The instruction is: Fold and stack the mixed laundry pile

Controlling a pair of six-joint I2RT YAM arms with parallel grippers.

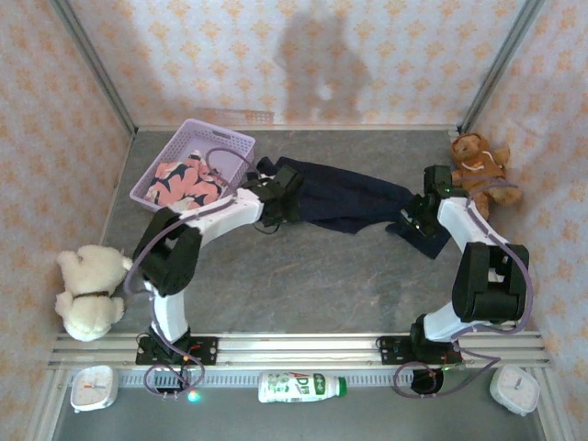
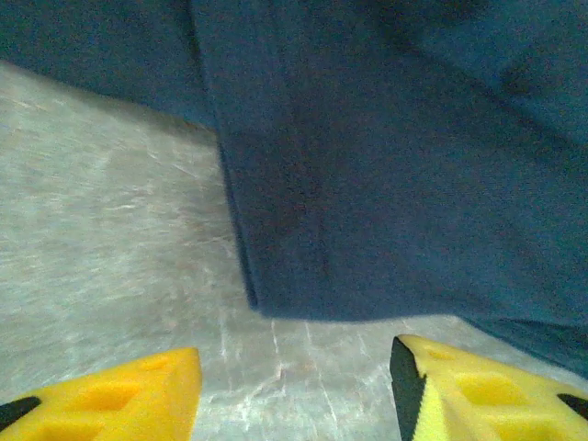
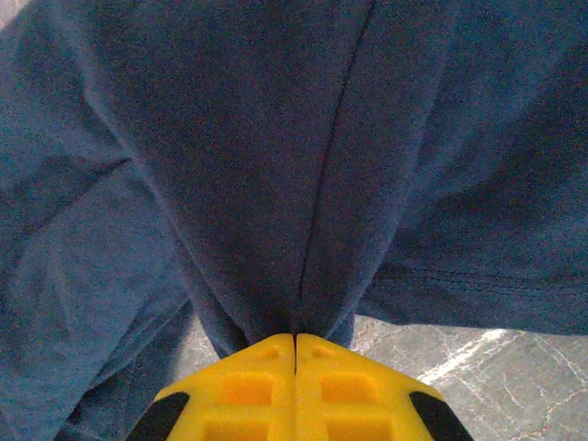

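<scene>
Salmon-pink garment (image 1: 184,181): in basket (image 1: 230,138), far-left corner of table (image 1: 303,276). Left end effector (image 2: 294,390): fingers apart, empty, navy garment (image 1: 354,197) hem just ahead. Navy garment: long axis left-to-right near far edge, with the right end effector (image 3: 294,342) pinched shut on its right end.

L arm (image 1: 220,216) reaches fwd from its base at the near edge, elbow bent out to the left, forearm angled right & toward the far side. L gripper (image 2: 294,390) faces down, yellow fingers (image 2: 138,395) well apart, nothing btwn them. R arm (image 1: 482,276) rises from its base, elbow folded out to the right, forearm running up & left toward centre. R gripper (image 3: 294,342) has jaws pressed together, pinching a fold of the navy garment (image 3: 276,184).
</scene>
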